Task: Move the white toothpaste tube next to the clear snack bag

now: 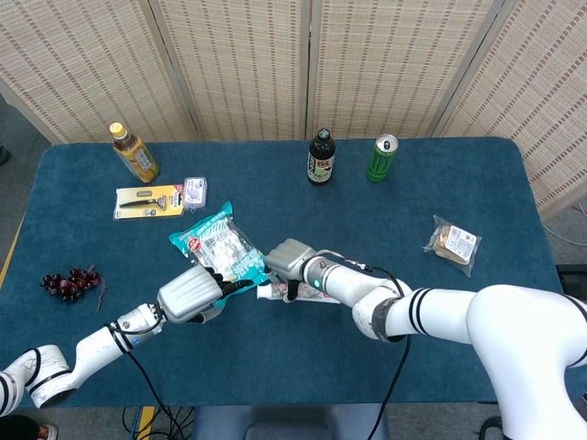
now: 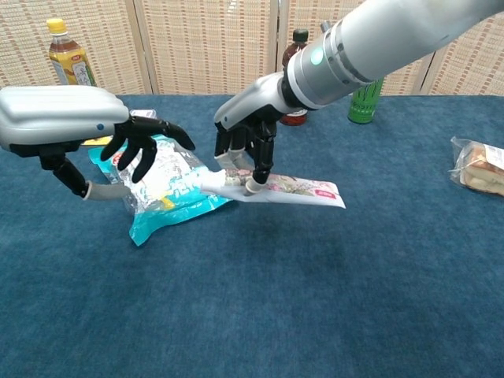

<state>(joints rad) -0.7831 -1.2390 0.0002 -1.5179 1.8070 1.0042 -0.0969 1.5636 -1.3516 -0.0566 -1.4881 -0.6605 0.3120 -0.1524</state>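
Observation:
The white toothpaste tube (image 2: pixel 295 189) is held in the air, its cap end above the right edge of the clear, teal-trimmed snack bag (image 2: pixel 169 185). My right hand (image 2: pixel 242 150) grips the tube near its cap, fingers curled down over it. In the head view the right hand (image 1: pixel 290 260) covers part of the tube (image 1: pixel 268 292), which is just right of the snack bag (image 1: pixel 220 244). My left hand (image 2: pixel 130 135) hovers over the bag's left part with fingers spread, holding nothing. The head view shows the left hand (image 1: pixel 190 293) at the bag's lower edge.
A small clear bag with a pastry (image 1: pixel 453 244) lies at the far right. Along the back stand a tea bottle (image 1: pixel 134 152), a dark bottle (image 1: pixel 320 158) and a green can (image 1: pixel 382 158). A razor pack (image 1: pixel 149 200), a small purple pack (image 1: pixel 194 191) and grapes (image 1: pixel 69 282) lie left.

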